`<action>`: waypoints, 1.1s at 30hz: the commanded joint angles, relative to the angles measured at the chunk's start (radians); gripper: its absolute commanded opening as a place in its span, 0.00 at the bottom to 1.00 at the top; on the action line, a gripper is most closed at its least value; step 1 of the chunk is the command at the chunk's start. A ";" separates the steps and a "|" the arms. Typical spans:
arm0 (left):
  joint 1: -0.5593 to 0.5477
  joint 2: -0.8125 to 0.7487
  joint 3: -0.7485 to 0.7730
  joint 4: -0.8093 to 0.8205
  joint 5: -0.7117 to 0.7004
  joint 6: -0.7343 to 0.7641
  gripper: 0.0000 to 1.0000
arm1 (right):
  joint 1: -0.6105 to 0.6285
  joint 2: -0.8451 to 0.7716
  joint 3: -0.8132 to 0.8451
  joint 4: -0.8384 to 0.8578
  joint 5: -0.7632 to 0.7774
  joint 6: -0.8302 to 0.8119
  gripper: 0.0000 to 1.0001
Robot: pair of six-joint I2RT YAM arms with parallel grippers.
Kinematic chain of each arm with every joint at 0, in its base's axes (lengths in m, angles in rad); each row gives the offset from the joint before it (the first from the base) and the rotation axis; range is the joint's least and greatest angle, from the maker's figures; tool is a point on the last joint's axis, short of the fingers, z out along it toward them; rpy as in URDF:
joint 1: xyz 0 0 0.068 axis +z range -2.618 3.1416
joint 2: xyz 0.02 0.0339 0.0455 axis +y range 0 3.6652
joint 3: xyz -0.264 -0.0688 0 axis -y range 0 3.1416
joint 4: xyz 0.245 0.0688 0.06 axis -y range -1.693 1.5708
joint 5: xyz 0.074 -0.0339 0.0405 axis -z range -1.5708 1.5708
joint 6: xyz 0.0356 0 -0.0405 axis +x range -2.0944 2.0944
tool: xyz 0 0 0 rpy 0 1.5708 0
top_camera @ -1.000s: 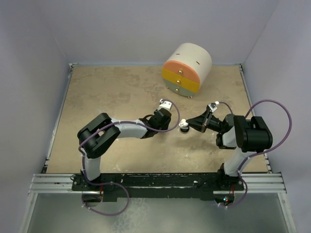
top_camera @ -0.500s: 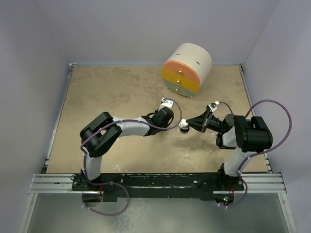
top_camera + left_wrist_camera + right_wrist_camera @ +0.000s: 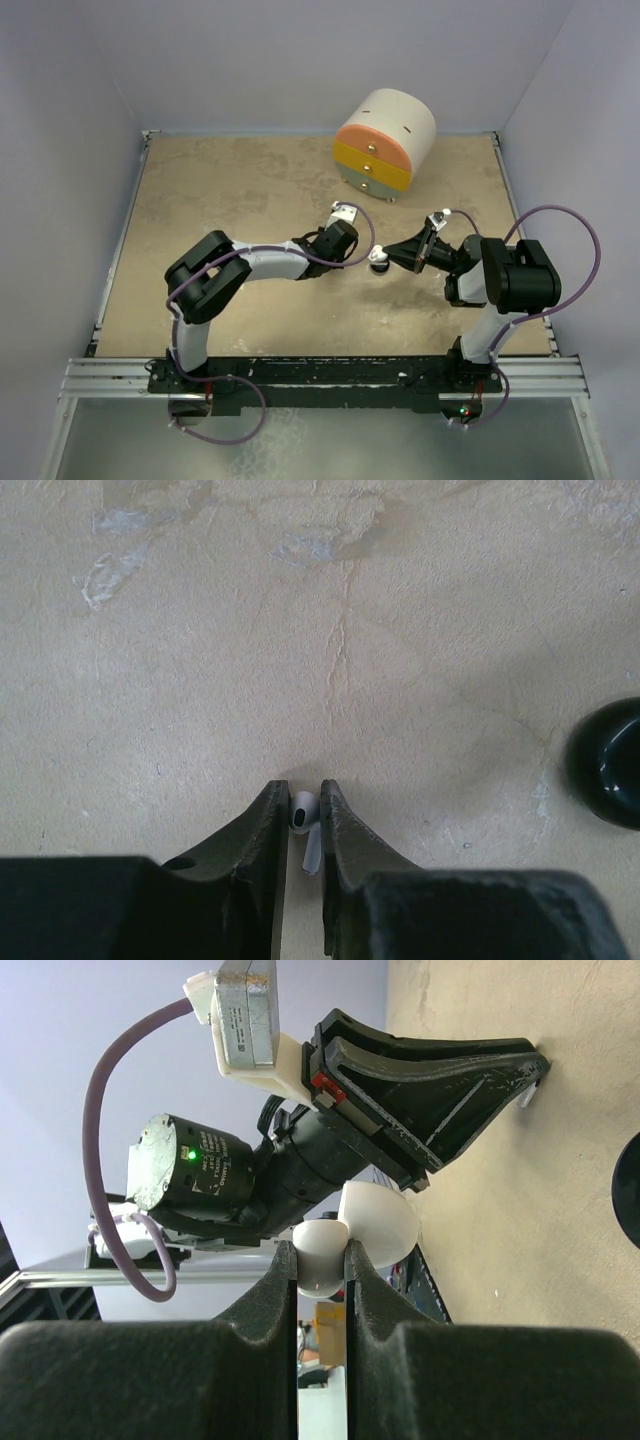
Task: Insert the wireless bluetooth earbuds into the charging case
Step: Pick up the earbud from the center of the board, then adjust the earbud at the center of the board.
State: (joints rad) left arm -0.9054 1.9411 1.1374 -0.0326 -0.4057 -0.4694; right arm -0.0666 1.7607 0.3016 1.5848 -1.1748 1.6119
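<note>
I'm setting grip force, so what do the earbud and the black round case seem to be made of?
The earbud looks like hard white plastic, smooth with a soft sheen: a pale highlight sits on its rounded head. The charging case looks like glossy black plastic, its curved dark surface catching light near the rim. The look alone cannot confirm either.

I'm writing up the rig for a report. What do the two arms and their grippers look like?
Both the left arm and right arm have bulky black joint housings joined by pale grey links, with purple cables looping alongside. The left gripper and right gripper have black, tapering fingers. A green light glows on one motor.
</note>
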 commanded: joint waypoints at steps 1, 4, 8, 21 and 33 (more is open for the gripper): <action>0.004 0.050 -0.014 -0.107 0.031 0.000 0.12 | -0.006 -0.006 -0.003 0.791 -0.034 -0.017 0.00; 0.004 0.046 -0.014 -0.107 0.031 0.002 0.06 | -0.006 -0.004 -0.004 0.791 -0.033 -0.019 0.00; 0.005 0.026 -0.018 -0.101 0.019 0.003 0.00 | -0.006 -0.001 -0.005 0.791 -0.033 -0.021 0.00; 0.003 -0.384 -0.345 0.394 -0.087 -0.035 0.00 | -0.006 0.022 -0.019 0.802 -0.009 -0.034 0.00; 0.003 -0.486 -0.623 1.170 -0.036 -0.071 0.00 | 0.045 0.023 -0.027 0.800 0.065 -0.049 0.00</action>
State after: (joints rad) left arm -0.9051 1.4319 0.5934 0.7303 -0.4694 -0.5079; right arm -0.0540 1.7813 0.2768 1.5856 -1.1461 1.5948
